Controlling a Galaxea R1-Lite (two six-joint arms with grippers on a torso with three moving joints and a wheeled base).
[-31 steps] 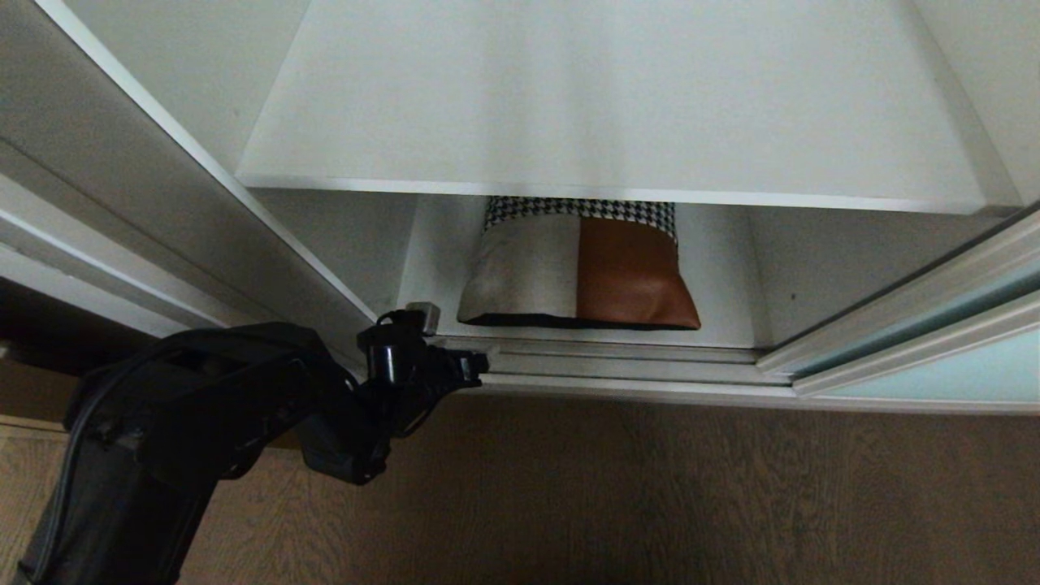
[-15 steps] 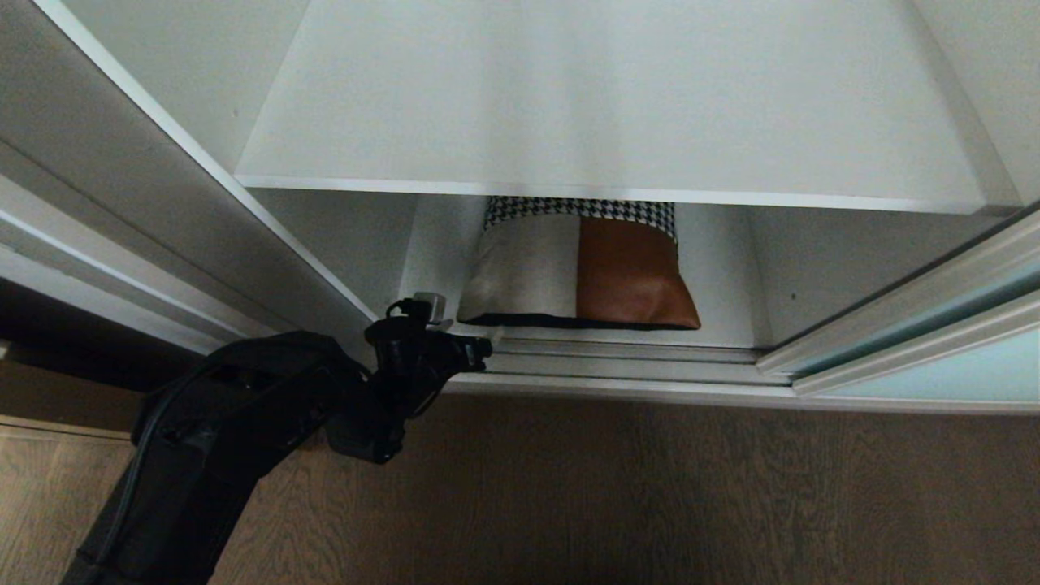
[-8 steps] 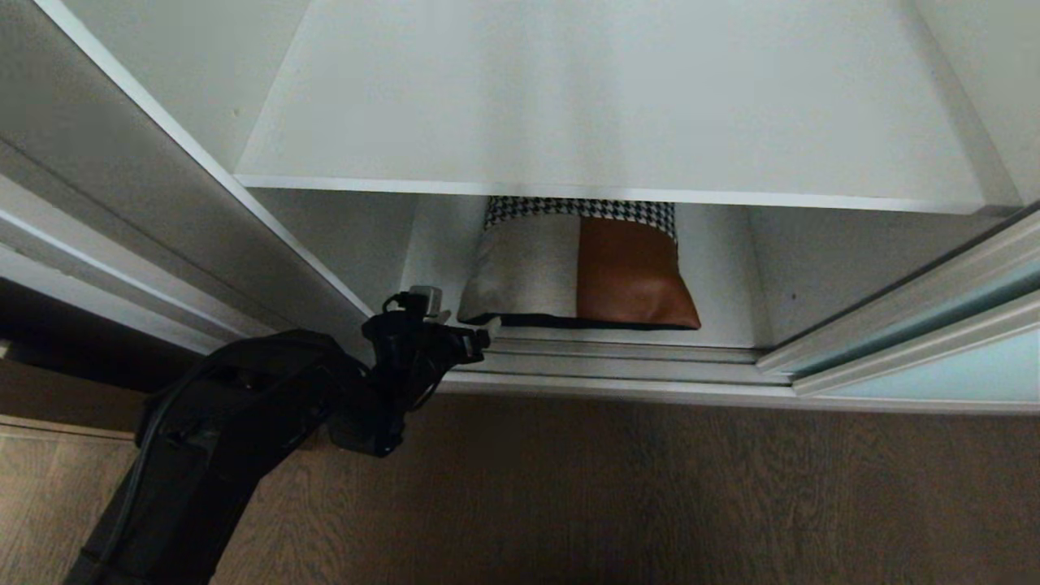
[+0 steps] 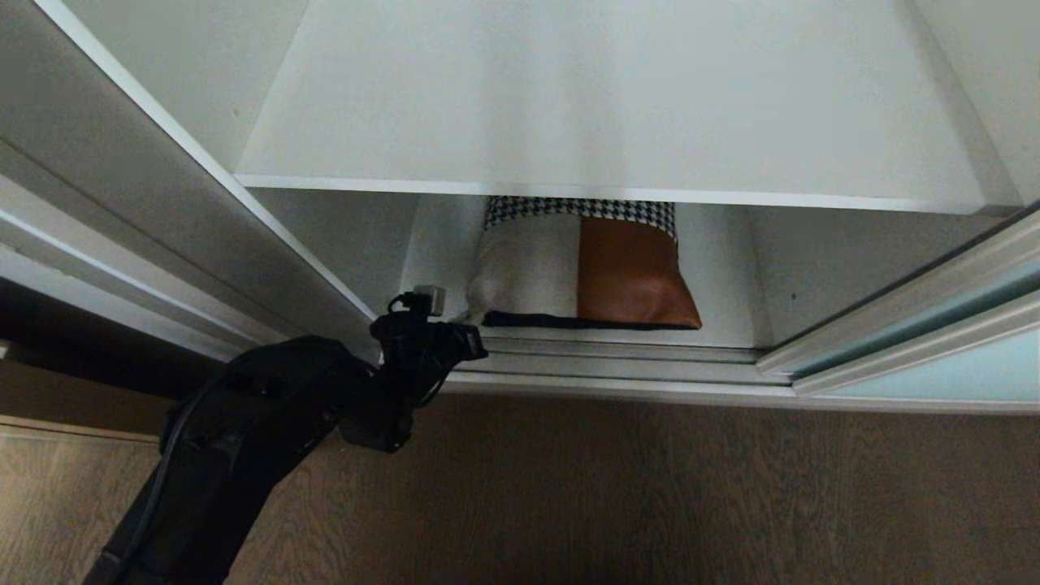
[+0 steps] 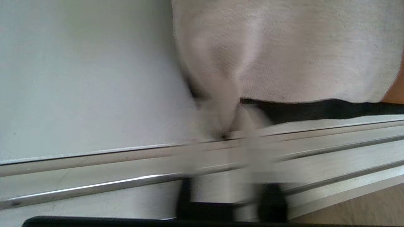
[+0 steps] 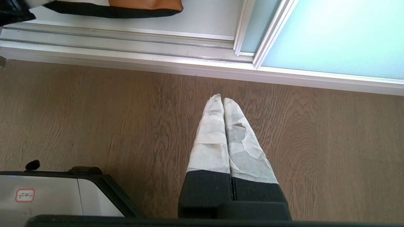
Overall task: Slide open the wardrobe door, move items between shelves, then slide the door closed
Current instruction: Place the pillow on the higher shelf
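The items are one soft bundle (image 4: 581, 272), off-white and rust-orange on top with a houndstooth strip behind and a black underside. It lies on the bottom shelf (image 4: 723, 276) under the bare upper shelf (image 4: 609, 106). My left gripper (image 4: 479, 343) reaches over the floor track to the bundle's near left corner. In the left wrist view the gripper (image 5: 225, 135) is shut on that corner of the bundle (image 5: 300, 56), and the cloth is drawn to a point between the blurred fingers. The sliding wardrobe door (image 4: 975, 370) stands slid aside at the right. My right gripper (image 6: 221, 99) hangs shut over the floor, holding nothing.
Silver floor track rails (image 4: 617, 361) run along the wardrobe's front edge. The wardrobe's left side frame (image 4: 162, 203) stands close beside my left arm. Wooden floor (image 4: 650, 487) lies in front. The robot's white base (image 6: 38, 195) shows beside the right gripper.
My left arm has pushed forward to the bundle's near left corner and its fingers have closed there. That corner has shifted slightly right.
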